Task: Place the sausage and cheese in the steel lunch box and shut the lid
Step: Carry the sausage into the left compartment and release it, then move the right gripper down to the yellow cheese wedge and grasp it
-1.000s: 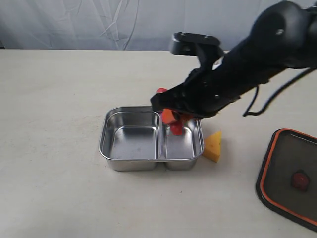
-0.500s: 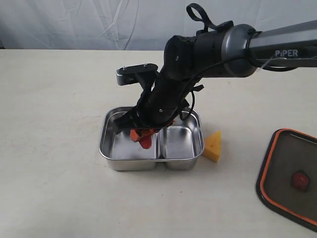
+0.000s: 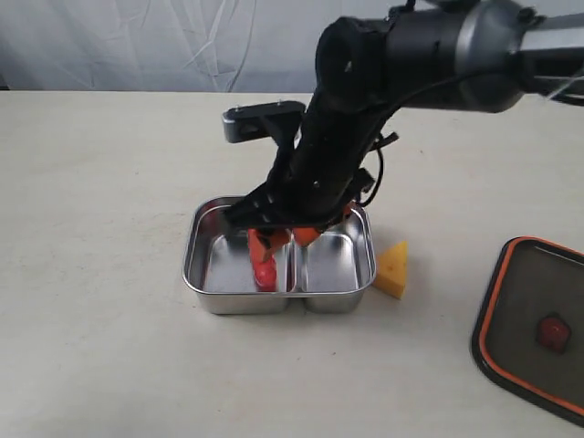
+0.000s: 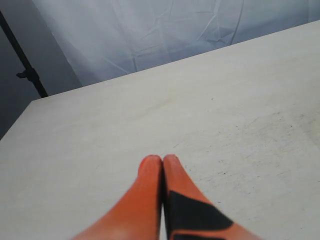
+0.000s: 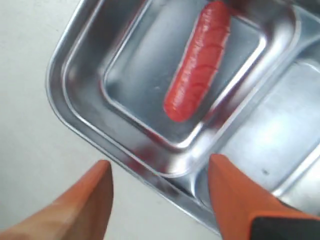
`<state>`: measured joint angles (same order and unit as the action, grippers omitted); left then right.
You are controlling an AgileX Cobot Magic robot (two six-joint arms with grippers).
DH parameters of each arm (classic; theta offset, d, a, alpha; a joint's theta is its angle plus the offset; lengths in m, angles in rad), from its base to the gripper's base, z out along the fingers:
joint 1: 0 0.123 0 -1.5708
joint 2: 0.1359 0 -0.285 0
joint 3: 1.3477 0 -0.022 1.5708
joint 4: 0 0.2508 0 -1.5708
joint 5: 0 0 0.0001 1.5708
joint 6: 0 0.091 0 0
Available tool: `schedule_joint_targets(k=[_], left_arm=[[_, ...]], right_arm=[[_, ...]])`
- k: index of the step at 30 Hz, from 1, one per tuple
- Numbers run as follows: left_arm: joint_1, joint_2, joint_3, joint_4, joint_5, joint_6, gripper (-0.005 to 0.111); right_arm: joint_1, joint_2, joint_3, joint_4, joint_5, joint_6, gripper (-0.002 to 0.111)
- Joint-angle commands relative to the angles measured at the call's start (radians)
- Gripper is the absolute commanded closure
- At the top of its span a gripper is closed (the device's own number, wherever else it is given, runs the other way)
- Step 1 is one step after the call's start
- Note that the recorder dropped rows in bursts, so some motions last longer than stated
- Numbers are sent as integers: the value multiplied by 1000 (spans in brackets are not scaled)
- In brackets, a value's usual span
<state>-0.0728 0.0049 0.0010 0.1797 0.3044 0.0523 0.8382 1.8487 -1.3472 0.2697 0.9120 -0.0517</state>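
In the exterior view, I have the right arm reaching in over the steel lunch box, which sits mid-table. The right gripper hangs low over the divider with its orange fingers spread. The sausage is inside the box, in the larger left compartment, close beside the divider. From here I cannot tell if a fingertip touches it. The cheese stands on the table just beside the box's right wall, outside it. The lid lies flat, well apart at the near right edge, with its orange rim facing up.

In the left wrist view, the left gripper is clenched, its two orange fingers pressed together with nothing between them. It hovers over bare tabletop. A pale cloth backdrop hangs at the far side.

In the right wrist view, the right gripper stands wide apart and holds nothing. The sausage lies flat on the floor of its compartment, clear of both fingertips. The fingertips sit either side of the box's rim, one over the table outside it and the other over the shiny steel.
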Motion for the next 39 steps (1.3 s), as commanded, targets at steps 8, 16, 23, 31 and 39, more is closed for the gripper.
schedule_joint_targets(k=[8, 16, 23, 31, 39], left_arm=[[-6, -5, -1, 8, -8, -7, 107], [-6, -5, -1, 11, -8, -7, 107], [-6, -5, -1, 11, -8, -7, 107], [-6, -5, -1, 11, -8, -7, 107], [-6, -5, -1, 11, -8, -7, 107]], right_arm=[[0, -237, 117, -605, 277, 435, 53], [-175, -239, 292, -439, 46, 407, 53], [-257, -116, 301, -277, -141, 456, 53], [-257, 17, 295, -202, -228, 517, 53], [-258, 23, 295, -110, -299, 517, 53]])
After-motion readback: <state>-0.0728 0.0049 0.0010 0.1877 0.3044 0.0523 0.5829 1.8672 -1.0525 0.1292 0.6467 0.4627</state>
